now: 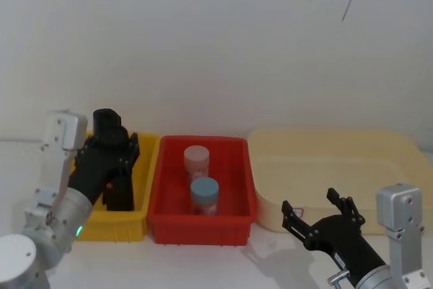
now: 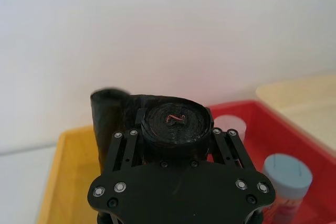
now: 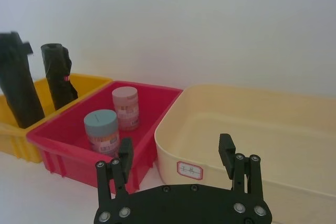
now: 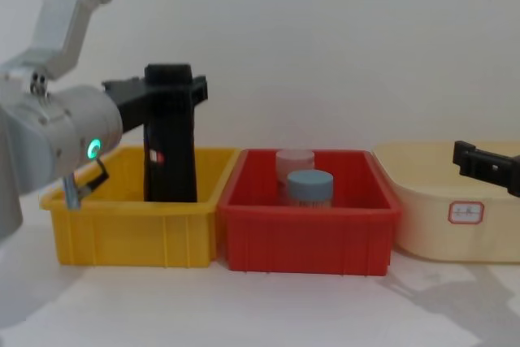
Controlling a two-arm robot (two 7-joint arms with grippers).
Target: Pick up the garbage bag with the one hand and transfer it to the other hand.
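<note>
Left wrist view: my black two-fingered left gripper (image 2: 175, 123) pinches the smooth black garbage bag roll (image 2: 176, 132), with a second black roll (image 2: 107, 111) just beside it. Chest view: the pinched roll stands in the yellow plastic bin (image 4: 130, 237). My right gripper (image 3: 176, 156) hangs spread near the cream plastic tray (image 3: 252, 124).

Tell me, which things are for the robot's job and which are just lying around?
For the job: garbage bag, left gripper clamped on it, right gripper open.
Just lying around: second black roll, yellow bin, red bin, pink jar, blue jar, cream tub.
</note>
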